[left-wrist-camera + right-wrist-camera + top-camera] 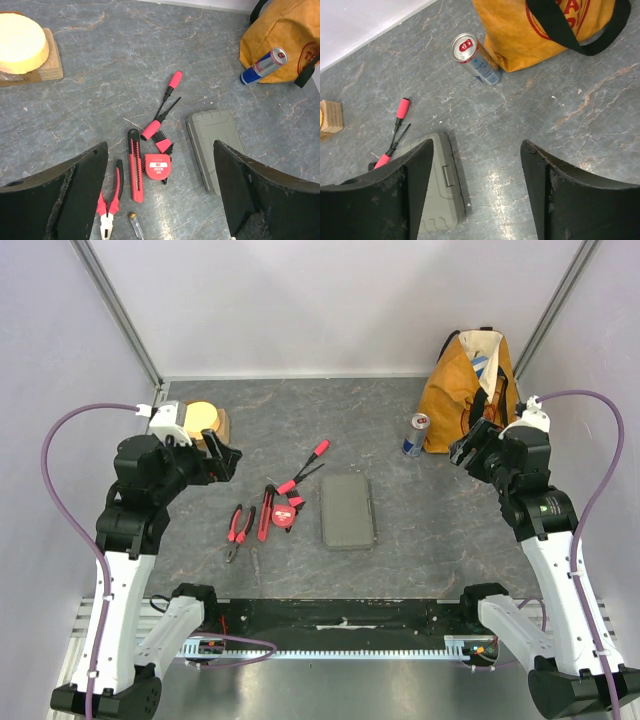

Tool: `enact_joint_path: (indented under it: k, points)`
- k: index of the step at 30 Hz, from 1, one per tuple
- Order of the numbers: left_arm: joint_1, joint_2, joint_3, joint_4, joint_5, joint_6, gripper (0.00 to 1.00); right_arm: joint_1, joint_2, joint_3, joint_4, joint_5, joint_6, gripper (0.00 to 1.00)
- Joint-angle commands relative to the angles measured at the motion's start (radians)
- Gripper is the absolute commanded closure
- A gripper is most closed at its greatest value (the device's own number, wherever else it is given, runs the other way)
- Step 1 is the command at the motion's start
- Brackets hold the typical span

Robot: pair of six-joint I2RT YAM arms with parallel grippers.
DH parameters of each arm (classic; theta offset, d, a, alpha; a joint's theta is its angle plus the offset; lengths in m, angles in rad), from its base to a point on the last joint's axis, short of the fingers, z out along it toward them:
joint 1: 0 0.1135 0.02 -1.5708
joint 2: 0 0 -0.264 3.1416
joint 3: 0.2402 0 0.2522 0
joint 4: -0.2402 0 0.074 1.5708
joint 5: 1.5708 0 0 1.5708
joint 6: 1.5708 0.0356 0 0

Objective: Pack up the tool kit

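Left gripper jaws wide, empty. Right gripper same. Below: pliers, cutter, tape measure, screwdrivers loose beside shut grey case. Nothing packed yet; case needs opening first, I'd say.

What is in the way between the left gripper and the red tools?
Nothing visible does. The left gripper hangs open above the table, and the pliers, cutter and tape measure lie uncovered. But the grey case beside them is shut, so its lid blocks tools from going in.
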Motion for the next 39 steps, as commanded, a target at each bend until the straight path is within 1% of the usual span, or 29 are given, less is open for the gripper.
enact_joint_path:
  k: [1,2,9,12,15,19,22,25,27,28,31,33,34,36,39]
  points:
    - [0.002,0.013,0.004,0.016,0.040,-0.001,0.09,-0.003,-0.014,0.009,0.017,0.053,-0.028,0.18]
    - [0.002,0.016,0.003,0.016,0.045,-0.003,0.09,0.000,-0.017,0.004,0.017,0.061,-0.034,0.15]
    - [0.001,0.016,0.001,0.013,0.058,-0.003,0.09,-0.002,-0.028,-0.041,0.066,0.093,-0.080,0.06]
    - [0.001,0.016,-0.002,0.010,0.045,0.006,0.05,-0.002,-0.020,-0.068,0.110,0.090,-0.083,0.02]
    - [0.002,0.019,-0.014,0.024,0.034,0.011,0.03,0.000,-0.011,-0.108,0.164,0.060,-0.084,0.02]
    - [0.001,0.048,-0.046,0.071,0.123,0.010,0.02,0.001,0.007,-0.152,0.178,-0.040,-0.084,0.02]
    - [-0.001,0.102,-0.098,0.140,0.265,-0.027,0.02,0.001,0.014,-0.203,0.198,-0.103,-0.074,0.02]
    - [-0.011,0.177,-0.169,0.214,0.373,-0.105,0.02,0.016,0.024,-0.238,0.221,-0.215,-0.043,0.09]
    - [-0.044,0.229,-0.213,0.252,0.384,-0.142,0.02,0.044,0.033,-0.274,0.259,-0.278,-0.022,0.14]
    - [-0.065,0.257,-0.226,0.256,0.381,-0.148,0.03,0.070,0.041,-0.290,0.274,-0.286,-0.014,0.15]
    - [-0.120,0.321,-0.243,0.242,0.335,-0.153,0.04,0.160,0.075,-0.317,0.299,-0.271,-0.009,0.21]
    - [-0.146,0.360,-0.261,0.257,0.345,-0.182,0.04,0.240,0.104,-0.326,0.311,-0.243,-0.008,0.28]
    - [-0.163,0.377,-0.272,0.278,0.357,-0.200,0.05,0.269,0.124,-0.334,0.325,-0.229,-0.003,0.31]
    - [-0.203,0.415,-0.298,0.344,0.376,-0.246,0.07,0.317,0.162,-0.355,0.369,-0.208,0.021,0.41]
    - [-0.254,0.498,-0.307,0.429,0.342,-0.309,0.11,0.374,0.228,-0.375,0.447,-0.186,0.057,0.52]
